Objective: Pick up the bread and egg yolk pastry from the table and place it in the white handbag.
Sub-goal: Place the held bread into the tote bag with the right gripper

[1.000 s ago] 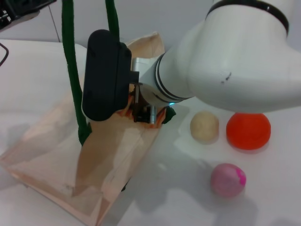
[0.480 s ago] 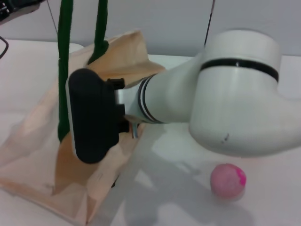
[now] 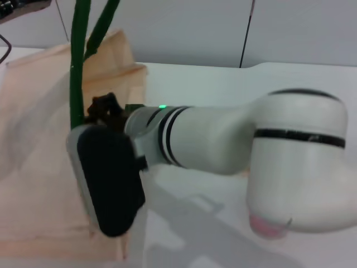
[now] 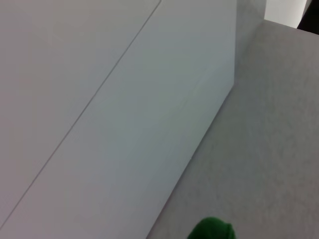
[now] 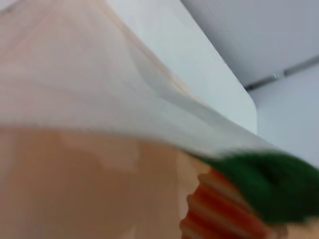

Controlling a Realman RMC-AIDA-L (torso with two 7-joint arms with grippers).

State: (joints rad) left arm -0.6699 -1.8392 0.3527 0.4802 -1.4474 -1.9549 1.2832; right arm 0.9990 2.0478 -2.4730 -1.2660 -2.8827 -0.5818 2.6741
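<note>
Bread (image 5: 219, 211), the ridged loaf with orange and cream stripes, showed only in the right wrist view, close to the lens and just beside a green handle tab (image 5: 269, 186), at or inside the mouth of the white handbag (image 3: 33, 167). It looked light and fairly stiff, so a grip across its narrow middle, between ridges, would probably suit it best. The handbag was thin white cloth, creased and limp, held up by its dark green rope handles (image 3: 78, 67) that ran off the top of the head view, so its opening could easily fold shut. The right gripper (image 3: 106, 184) sat against the bag, its black housing hiding the fingers; whether they held the bread could not be told. The left gripper was only partly visible. A pink ball (image 3: 265, 226) peeked from under the right arm on the white desk (image 3: 195, 84). The egg yolk pastry was out of sight.
</note>
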